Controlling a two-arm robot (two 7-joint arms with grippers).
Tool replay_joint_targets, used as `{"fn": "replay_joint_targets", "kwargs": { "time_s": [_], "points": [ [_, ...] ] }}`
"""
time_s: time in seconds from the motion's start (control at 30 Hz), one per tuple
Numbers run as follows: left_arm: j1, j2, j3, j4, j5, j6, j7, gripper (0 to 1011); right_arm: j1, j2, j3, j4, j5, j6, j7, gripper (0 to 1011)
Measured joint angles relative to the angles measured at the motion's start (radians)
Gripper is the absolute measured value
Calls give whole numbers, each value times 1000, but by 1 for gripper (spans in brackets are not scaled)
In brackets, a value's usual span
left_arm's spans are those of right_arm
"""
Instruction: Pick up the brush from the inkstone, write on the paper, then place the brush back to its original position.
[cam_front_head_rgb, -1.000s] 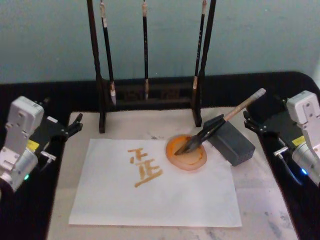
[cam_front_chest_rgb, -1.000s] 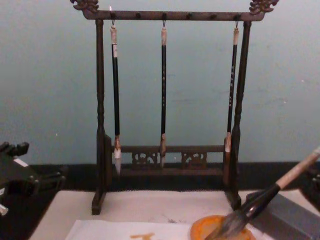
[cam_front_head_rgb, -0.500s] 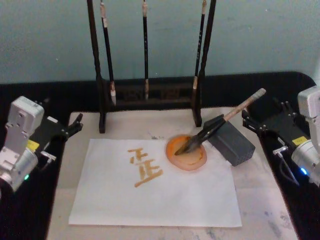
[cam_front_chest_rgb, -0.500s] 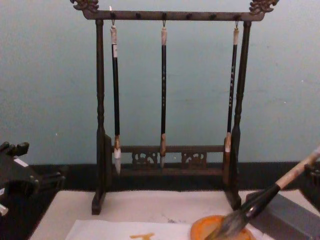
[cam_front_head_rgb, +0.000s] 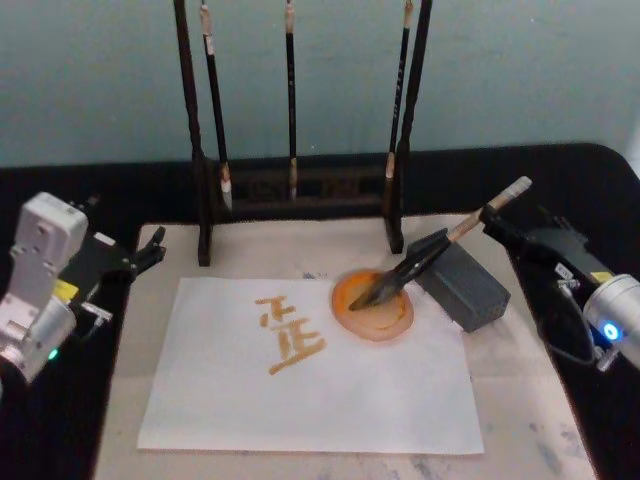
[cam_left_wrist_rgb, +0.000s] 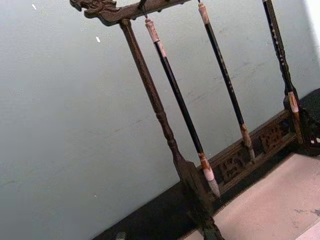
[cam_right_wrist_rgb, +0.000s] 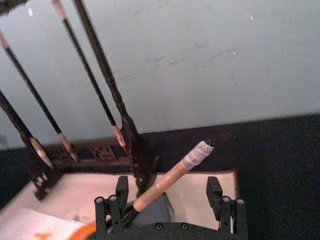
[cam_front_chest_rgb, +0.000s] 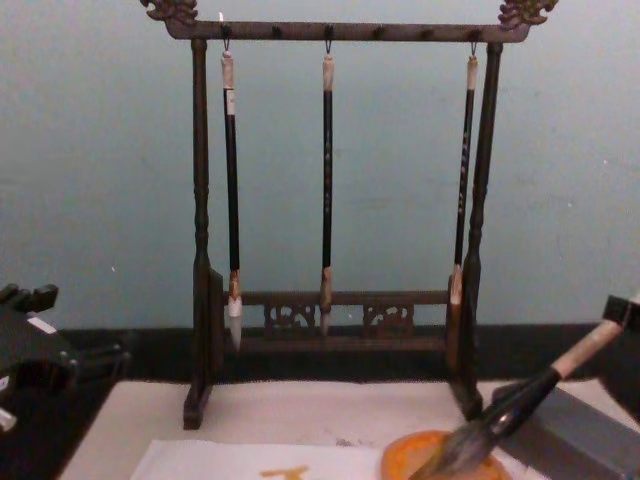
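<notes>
Over on the robot's right side, the right gripper (cam_right_wrist_rgb: 167, 184) stands wide open, its fingers (cam_right_wrist_rgb: 215, 196) astride the tan handle of the brush (cam_front_head_rgb: 432, 254), whose bristles rest in the orange inkstone (cam_front_head_rgb: 385, 322) on the paper (cam_front_head_rgb: 300, 385), shaft propped on a grey block (cam_front_head_rgb: 468, 288); the left gripper (cam_front_head_rgb: 148, 252) sits parked opposite.

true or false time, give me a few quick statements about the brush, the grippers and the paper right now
1. The brush has its head in the orange dish. True.
2. The right gripper is shut on the brush. False: it is open, with a finger on either side of the pale handle.
3. Three thin brushes hang on the rack. True.
4. The paper is blank. False: it bears orange strokes.
5. The left gripper is parked by the left edge of the mat. True.
</notes>
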Motion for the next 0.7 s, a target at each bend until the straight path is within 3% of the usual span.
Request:
{"fn": "replay_joint_targets", "kwargs": {
  "time_s": [0.17,0.23,0.37,0.7],
  "points": [
    [0,0,0,0,0,0,0,1010,-3,-36,38,-3,90,57,6,1000],
    [0,0,0,0,0,0,0,1010,-2,-55,57,-2,154,91,-3,1000],
    [0,0,0,0,0,0,0,1010,2,-72,71,3,221,129,-16,1000],
    [0,0,0,0,0,0,0,1010,23,-100,75,30,317,180,-50,1000]
  ]
}}
